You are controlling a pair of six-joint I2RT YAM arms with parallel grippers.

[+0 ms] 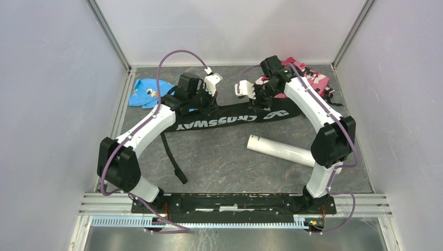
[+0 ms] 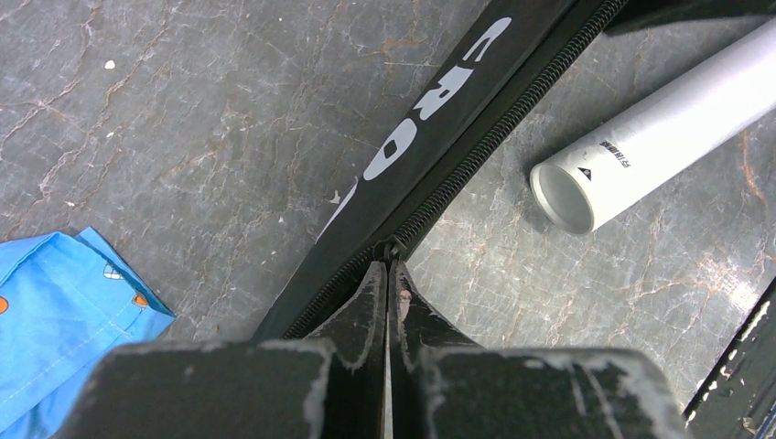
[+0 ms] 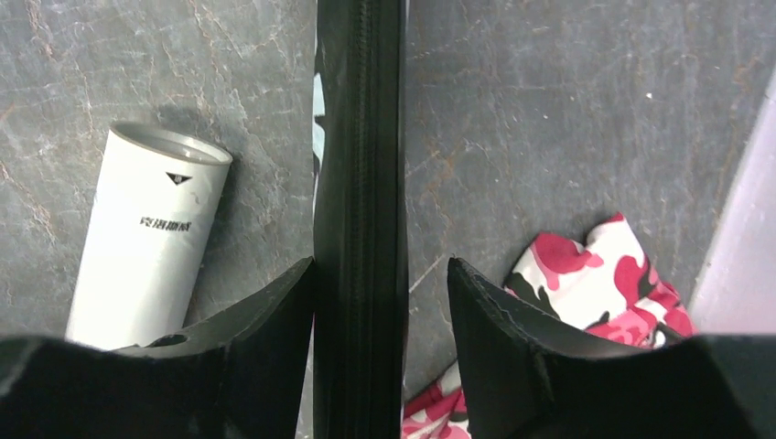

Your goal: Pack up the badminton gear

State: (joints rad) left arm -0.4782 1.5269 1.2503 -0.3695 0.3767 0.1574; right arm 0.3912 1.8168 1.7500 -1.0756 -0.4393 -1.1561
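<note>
Zip step is judged in hand — CROSSWAY racket bag (image 1: 230,119) standing across the far bench (image 1: 219,157), its zip slider (image 2: 392,249) pinched by the closed left claw (image 2: 389,267), right claw (image 3: 382,267) spread wide astride its edge — next, edge to be clamped, slider drawn steadily.

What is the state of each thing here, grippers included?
Long black CROSSWAY racket bag: standing on its long edge, zip closed where visible.
Long white tube: on its side, one end open.
Left gripper: shut, at the zip.
Right gripper: open, astride the bag.
Blue printed cloth: crumpled.
Pink camouflage cloth: crumpled.
</note>
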